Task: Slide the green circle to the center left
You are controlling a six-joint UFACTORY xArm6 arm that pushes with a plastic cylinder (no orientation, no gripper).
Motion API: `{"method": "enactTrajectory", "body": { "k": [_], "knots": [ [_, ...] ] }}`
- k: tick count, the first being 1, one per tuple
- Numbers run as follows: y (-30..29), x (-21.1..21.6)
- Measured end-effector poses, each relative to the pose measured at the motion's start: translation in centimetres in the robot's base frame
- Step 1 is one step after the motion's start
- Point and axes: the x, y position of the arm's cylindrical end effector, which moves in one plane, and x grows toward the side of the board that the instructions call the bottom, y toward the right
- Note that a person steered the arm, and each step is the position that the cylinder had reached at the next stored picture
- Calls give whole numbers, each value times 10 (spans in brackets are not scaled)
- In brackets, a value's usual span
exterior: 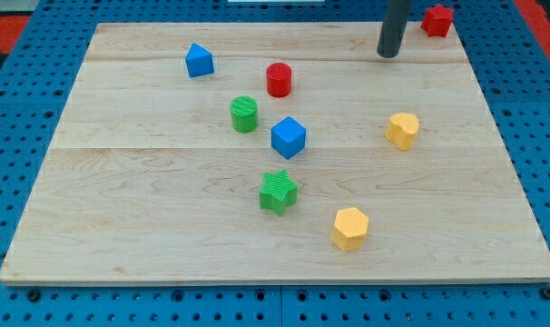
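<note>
The green circle (pixel 244 114), a short cylinder, stands on the wooden board (pixel 148 200) a little above and left of the middle. My tip (pixel 388 54) is at the view's top right, far to the right of and above the green circle, touching no block. A red cylinder (pixel 278 79) stands just up and right of the green circle. A blue cube (pixel 289 137) stands just down and right of it.
A blue block (pixel 200 60) sits at the top left. A green star (pixel 278 192) lies below the middle. A yellow block (pixel 403 129) is at the right, another yellow block (pixel 350 227) at the lower right. A red block (pixel 437 19) is at the board's top right corner.
</note>
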Motion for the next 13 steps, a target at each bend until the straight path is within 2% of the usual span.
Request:
{"method": "enactTrajectory", "body": {
  "k": [2, 4, 6, 7, 11, 12, 13],
  "knots": [
    [-71, 22],
    [-132, 126],
    [-241, 126],
    [-278, 126],
    [-319, 95],
    [-363, 104],
    [-375, 127]
  ]
}}
